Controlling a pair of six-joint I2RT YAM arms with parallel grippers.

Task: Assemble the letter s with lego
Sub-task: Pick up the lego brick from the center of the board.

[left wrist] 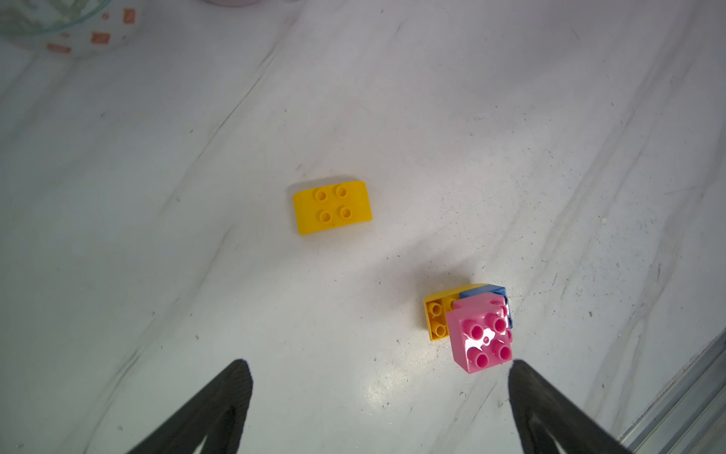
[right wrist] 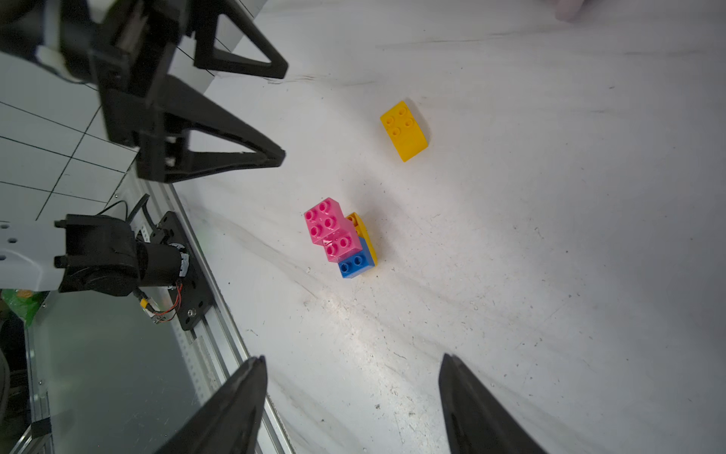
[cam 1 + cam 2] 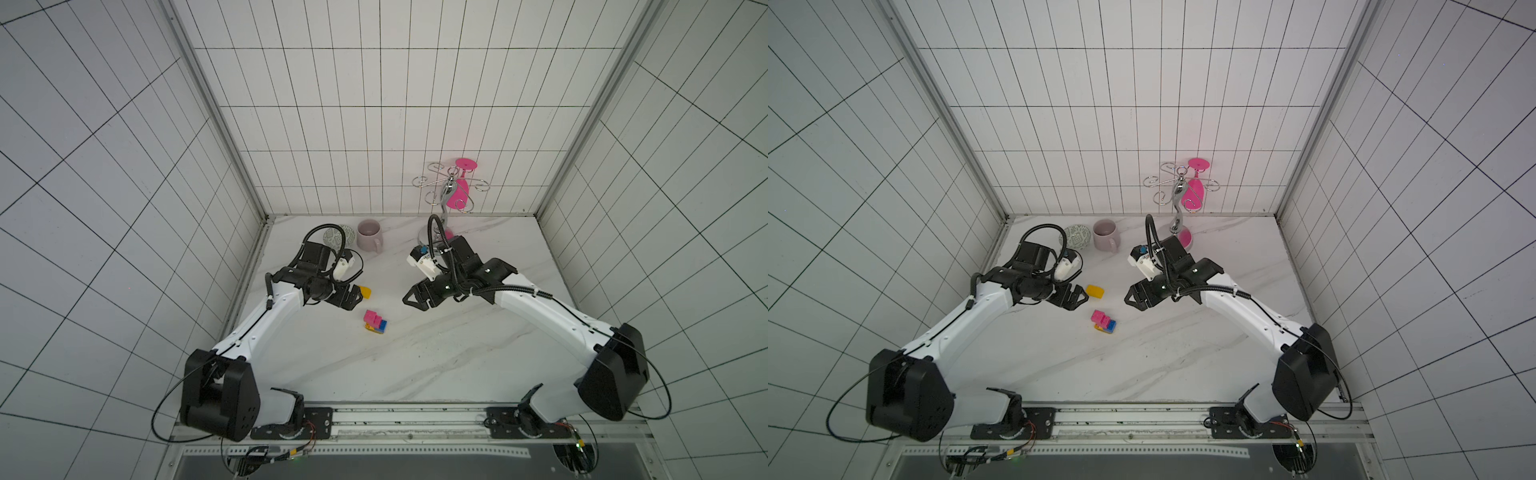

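The letter s block (image 3: 375,322) (image 3: 1104,322) lies mid-table: a yellow lego brick underneath, with a blue one and two pink ones stepped on top (image 2: 340,239) (image 1: 477,334). A loose yellow oblong brick (image 3: 366,292) (image 3: 1095,291) (image 1: 332,207) (image 2: 404,131) lies studs up a short way behind it. My left gripper (image 3: 355,300) (image 3: 1080,300) (image 1: 378,363) (image 2: 282,114) hovers open just left of the loose brick and holds nothing. To the right of both, my right gripper (image 3: 409,300) (image 3: 1127,300) (image 2: 352,358) is open and empty.
A pale mug (image 3: 370,235) (image 3: 1105,235) and a patterned bowl (image 3: 338,237) (image 3: 1075,237) stand at the back left. A metal rack (image 3: 446,191) with a hanging pink glass (image 3: 462,189) is at the back right. A metal rail (image 3: 407,415) edges the table's front.
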